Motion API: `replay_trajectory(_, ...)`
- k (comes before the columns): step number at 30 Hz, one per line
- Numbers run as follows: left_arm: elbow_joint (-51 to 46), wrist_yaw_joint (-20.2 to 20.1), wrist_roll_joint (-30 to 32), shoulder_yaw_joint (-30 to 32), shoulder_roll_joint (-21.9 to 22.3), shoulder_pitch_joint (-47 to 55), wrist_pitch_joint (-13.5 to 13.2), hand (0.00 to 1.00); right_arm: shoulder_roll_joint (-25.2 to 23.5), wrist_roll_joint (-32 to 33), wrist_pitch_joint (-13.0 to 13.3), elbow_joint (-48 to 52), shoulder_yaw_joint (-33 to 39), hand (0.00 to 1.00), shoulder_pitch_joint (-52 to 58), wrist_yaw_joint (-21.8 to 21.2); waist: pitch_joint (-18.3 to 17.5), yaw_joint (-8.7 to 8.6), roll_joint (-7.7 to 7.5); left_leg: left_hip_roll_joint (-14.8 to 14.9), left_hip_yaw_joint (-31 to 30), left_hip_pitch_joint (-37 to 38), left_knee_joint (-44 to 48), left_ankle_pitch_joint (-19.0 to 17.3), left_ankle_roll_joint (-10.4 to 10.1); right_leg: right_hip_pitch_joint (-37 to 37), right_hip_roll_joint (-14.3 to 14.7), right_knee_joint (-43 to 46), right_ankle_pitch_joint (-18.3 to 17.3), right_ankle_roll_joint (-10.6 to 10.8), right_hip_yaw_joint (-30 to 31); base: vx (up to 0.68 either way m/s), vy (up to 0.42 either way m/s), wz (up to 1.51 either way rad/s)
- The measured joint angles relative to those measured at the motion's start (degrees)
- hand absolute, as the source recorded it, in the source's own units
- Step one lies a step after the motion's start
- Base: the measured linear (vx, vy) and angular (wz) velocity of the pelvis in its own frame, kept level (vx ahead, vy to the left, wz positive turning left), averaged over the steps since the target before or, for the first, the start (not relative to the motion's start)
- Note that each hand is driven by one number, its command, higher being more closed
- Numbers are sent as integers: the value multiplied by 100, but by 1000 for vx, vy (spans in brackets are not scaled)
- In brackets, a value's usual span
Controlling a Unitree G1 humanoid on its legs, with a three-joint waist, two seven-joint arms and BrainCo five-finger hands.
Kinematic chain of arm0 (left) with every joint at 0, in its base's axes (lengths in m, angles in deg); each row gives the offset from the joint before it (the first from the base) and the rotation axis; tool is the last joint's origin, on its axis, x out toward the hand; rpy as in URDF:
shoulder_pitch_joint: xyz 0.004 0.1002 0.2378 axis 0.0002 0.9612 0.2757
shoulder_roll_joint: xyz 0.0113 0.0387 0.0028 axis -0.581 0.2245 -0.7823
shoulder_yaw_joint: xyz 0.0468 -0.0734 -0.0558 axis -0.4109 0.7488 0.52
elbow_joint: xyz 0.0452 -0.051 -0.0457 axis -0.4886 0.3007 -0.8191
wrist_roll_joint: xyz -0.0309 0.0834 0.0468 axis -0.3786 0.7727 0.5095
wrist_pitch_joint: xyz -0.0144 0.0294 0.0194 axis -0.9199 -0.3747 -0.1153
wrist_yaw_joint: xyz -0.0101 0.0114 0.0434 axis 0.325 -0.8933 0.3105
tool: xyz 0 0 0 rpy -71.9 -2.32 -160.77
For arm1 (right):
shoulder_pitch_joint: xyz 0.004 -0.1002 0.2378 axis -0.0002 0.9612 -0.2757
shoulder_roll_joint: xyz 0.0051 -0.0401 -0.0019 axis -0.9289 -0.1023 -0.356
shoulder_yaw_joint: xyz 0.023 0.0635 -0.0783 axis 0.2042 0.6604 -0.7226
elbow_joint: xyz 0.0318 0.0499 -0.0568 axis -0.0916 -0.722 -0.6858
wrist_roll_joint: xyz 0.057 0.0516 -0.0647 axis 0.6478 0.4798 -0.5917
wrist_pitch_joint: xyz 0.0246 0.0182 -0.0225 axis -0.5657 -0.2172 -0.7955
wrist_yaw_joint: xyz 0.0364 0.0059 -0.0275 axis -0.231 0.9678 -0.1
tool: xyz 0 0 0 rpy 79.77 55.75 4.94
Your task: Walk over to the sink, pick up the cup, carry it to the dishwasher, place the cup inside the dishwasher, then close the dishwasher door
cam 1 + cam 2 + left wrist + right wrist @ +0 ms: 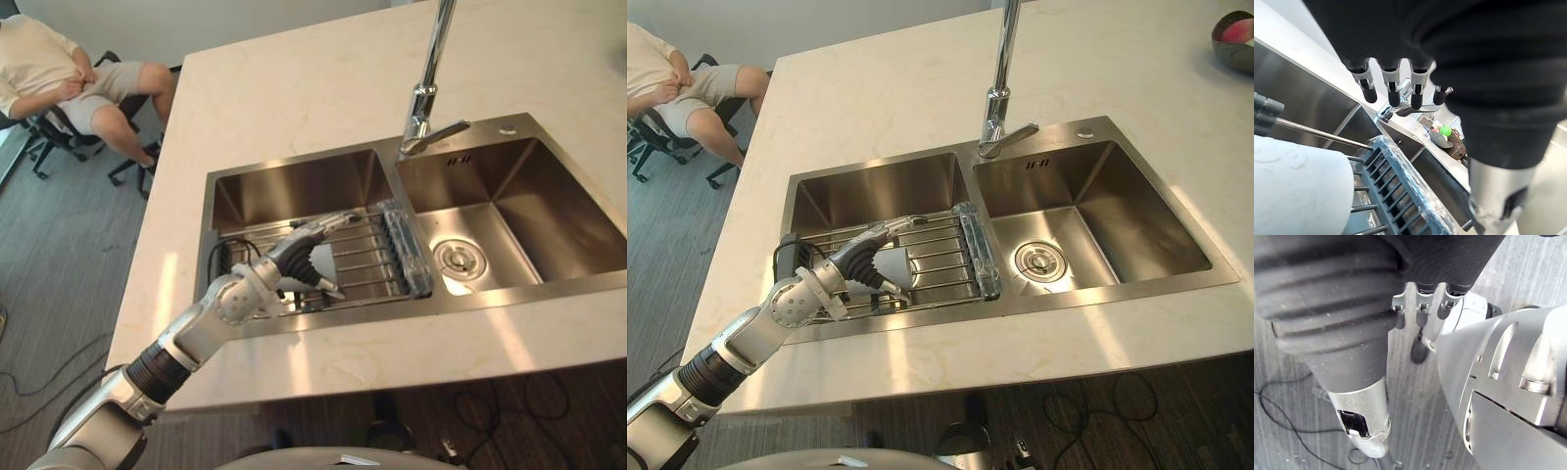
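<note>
This looks like a kitchen set up inside an office or lab rather than a home. A pale stone-look desk (294,88) carries a double steel sink (549,196) with a tall tap (431,78) at 12 o'clock, a wire rack (367,257) across the left basin and a bowl (1234,39), perhaps of fruit, at 1 o'clock. At 10 o'clock a person (59,73) sits in a wheeled office chair (59,137) on a grey plank floor (59,255).

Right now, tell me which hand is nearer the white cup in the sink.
Left. The left hand brackets the white cup on the wire rack; the right hand hangs over the floor, far from it.
</note>
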Motion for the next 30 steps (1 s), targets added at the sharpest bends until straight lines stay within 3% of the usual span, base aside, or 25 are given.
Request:
replay_trajectory(7, 470, 93, 409, 6, -66, 137, 170, 0, 164, 53, 0, 8, -113, 0, -21, 110, 98, -98, 113, 15, 20, 121, -126, 4, -26, 13, 22, -32, 9, -5, 35, -7, -5, -5)
replay_trajectory(11, 630, 344, 624, 29, -59, 262, 171, 0, 207, 57, -2, 9, -124, 0, -58, 131, 127, -123, 155, 35, 34, 168, -154, -2, -39, 16, 34, -32, 2, 4, 80, 13, -6, -4)
replay_trajectory(30, 1123, 320, 1092, 84, -42, 484, 117, 0, 203, 61, -4, 22, -509, 0, -67, 136, 211, -160, 46, 46, 38, 240, -203, -25, -77, 58, 38, -37, -28, 32, 77, -4, 0, 0)
